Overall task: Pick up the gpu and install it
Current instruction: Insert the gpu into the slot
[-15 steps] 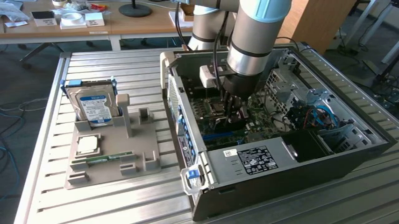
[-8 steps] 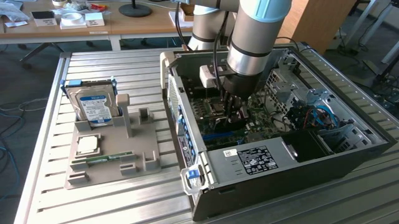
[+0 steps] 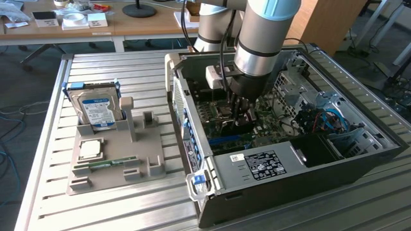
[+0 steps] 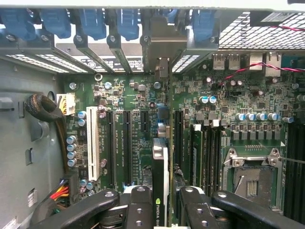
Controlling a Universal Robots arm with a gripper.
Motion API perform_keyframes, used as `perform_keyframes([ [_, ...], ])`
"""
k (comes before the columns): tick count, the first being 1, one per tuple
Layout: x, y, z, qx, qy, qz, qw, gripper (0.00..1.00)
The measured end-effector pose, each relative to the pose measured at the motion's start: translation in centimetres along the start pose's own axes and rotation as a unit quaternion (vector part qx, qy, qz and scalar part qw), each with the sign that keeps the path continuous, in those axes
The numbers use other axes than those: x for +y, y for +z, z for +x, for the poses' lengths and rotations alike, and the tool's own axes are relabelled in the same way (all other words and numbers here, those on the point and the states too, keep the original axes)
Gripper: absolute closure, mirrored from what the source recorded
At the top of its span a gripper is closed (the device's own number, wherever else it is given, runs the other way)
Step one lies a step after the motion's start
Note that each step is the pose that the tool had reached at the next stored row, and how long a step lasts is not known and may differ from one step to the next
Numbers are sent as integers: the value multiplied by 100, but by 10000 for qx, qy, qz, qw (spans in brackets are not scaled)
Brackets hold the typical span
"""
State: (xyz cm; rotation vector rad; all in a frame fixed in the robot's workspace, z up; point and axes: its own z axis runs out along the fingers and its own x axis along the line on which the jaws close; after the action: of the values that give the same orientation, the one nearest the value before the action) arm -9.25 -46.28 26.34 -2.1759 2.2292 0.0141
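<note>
Slatted silver metal worktop (image 3: 128, 202) carries an open black-and-grey computer case (image 3: 359, 163). Beside it, towards the exterior view's left, is a grey plastic parts tray (image 3: 106, 180) with a silver hard drive with a blue-white label (image 3: 97, 108) standing in it. A grey robot arm (image 3: 260, 43) reaches straight down into the case. Its black claw (image 4: 167, 210) is clamped on the gpu (image 4: 160, 162), a thin dark expansion card seen edge-on, with a finger (image 4: 138, 205) pressed against each flat side. The card bears a label with a green logo near the grip and runs to a metal end bracket (image 4: 162, 43) at the case's rear wall, among blue latches (image 4: 90, 21). It stands upright over the green motherboard (image 4: 228, 95), in line with the long black slots. Its lower edge may already be in a slot, but I cannot tell.
</note>
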Motion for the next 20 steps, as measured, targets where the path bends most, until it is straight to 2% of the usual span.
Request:
perform_keyframes([
  [20, -10, 6, 12, -1, 0, 1, 10000, 73],
])
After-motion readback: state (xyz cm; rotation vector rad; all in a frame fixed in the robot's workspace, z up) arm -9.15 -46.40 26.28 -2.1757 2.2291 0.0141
